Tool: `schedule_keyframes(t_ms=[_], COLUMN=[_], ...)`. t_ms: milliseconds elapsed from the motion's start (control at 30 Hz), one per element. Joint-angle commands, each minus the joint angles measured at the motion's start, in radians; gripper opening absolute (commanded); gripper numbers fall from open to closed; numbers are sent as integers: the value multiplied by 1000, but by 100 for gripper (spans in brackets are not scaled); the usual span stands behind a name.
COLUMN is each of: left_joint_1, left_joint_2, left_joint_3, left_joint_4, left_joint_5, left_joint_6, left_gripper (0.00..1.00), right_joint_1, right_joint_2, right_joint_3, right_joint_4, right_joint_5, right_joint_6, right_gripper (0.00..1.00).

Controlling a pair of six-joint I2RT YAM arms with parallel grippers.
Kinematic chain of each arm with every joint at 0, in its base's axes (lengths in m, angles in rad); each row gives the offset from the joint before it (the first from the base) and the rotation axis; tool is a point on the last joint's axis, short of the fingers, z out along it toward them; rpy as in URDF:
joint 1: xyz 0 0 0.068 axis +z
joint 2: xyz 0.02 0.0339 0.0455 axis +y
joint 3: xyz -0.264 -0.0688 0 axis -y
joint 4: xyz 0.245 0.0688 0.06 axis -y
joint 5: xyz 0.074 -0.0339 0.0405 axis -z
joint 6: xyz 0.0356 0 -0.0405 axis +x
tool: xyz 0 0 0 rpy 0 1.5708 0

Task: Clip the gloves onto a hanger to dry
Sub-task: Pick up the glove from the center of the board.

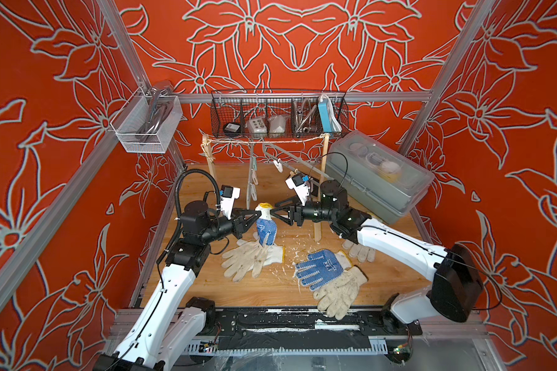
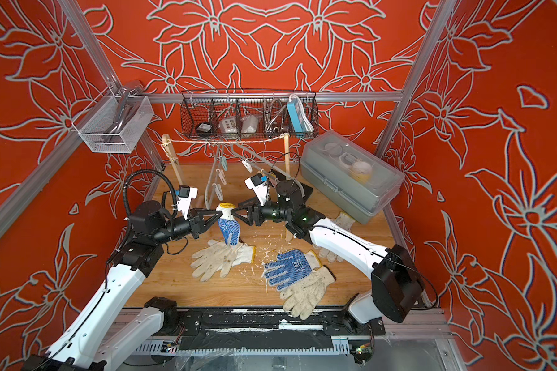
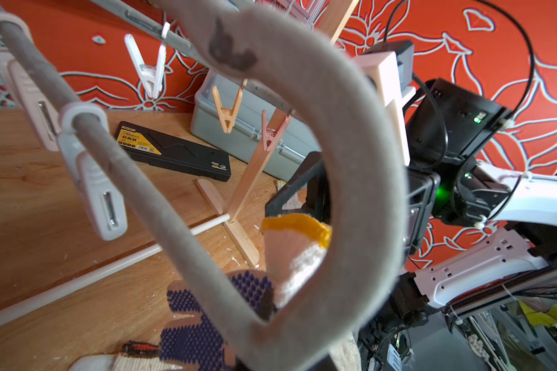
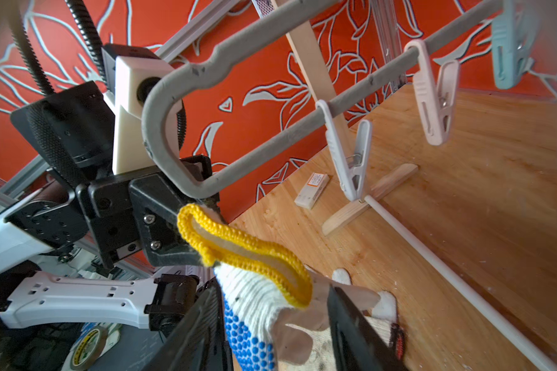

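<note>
A blue-dotted glove [image 1: 266, 228] with a yellow-edged cuff [image 4: 238, 244] hangs in mid-air above the wooden floor. My left gripper [image 1: 257, 214] is shut on the cuff's left side, and its black jaws [image 4: 171, 234] show pinching the yellow edge. My right gripper [image 4: 270, 331] faces it, open, with its fingertips at the cuff's right side. Just behind hangs the grey hanger [image 4: 270, 147] with white clips [image 4: 351, 160]. More gloves lie below: an off-white one [image 1: 251, 257], a blue-dotted one [image 1: 322, 266], another off-white one [image 1: 341, 292].
The hangers [image 1: 251, 180] hang from a string between two wooden posts [image 1: 323, 167]. A grey plastic box [image 1: 377, 180] leans at the back right. A wire basket [image 1: 280, 115] and a white mesh basket [image 1: 145, 122] hang above. A black case [image 3: 174, 151] and a white rod [image 3: 78, 279] lie on the floor.
</note>
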Motion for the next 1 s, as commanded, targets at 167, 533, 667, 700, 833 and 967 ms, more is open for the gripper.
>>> schedule_keyframes(t_ms=[167,533,667,700,833,967], left_joint_1=[-2,-2,-2,-2,-2,-1], left_joint_2=[-34,-50,-48,-47,-58,-89], left_joint_3=[-20,-36,-37,-37,-26,17], left_joint_4=[99,75,76,73,21,-153], left_joint_5=[3,0,4,5,-10,-52], left_joint_6=[-67,-78,-85,-85,-63,36], left_gripper=[11,14,17,19,35,57], right_joint_1=[0,1,1,0,0,-2], right_joint_2=[46,35,21,19,5,-14], right_joint_3=[31,40,39,39,50,87], right_joint_4=[50,105,86,77,15,-142], right_joint_5=[-63,-90,-84,-80,-46,24], right_joint_6=[64,118,107,101,37,-98], right_gripper=[47,13,0,0,0,0])
